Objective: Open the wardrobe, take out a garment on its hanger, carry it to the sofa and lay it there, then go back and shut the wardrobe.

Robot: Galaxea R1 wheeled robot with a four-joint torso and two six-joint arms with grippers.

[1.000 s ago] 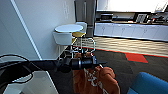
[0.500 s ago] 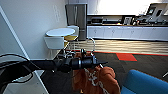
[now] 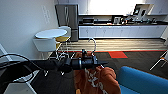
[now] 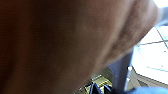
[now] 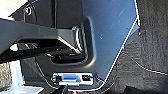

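Note:
In the head view my left arm reaches in from the left, and its gripper (image 3: 99,64) is shut on the thin white hanger (image 3: 94,46), whose hook curls up above the wrist. The rust-orange garment (image 3: 100,80) with white lettering hangs from it just below the gripper. Its fabric (image 4: 62,45) is pressed close against the left wrist camera. The bright blue sofa (image 3: 142,81) lies at the lower right, with the hoodie's edge right beside its rounded arm.
A round white table (image 3: 51,33) with white and yellow chairs (image 3: 61,40) stands ahead on the left by the wall. A steel fridge (image 3: 67,21) and a long kitchen counter (image 3: 120,31) line the far wall. Another chair's legs (image 3: 160,62) show at the right. The floor is dark carpet (image 3: 130,61).
The camera has swung right: table and chairs slid left in the picture, and more of the blue sofa came into sight. The arm still carries the hoodie.

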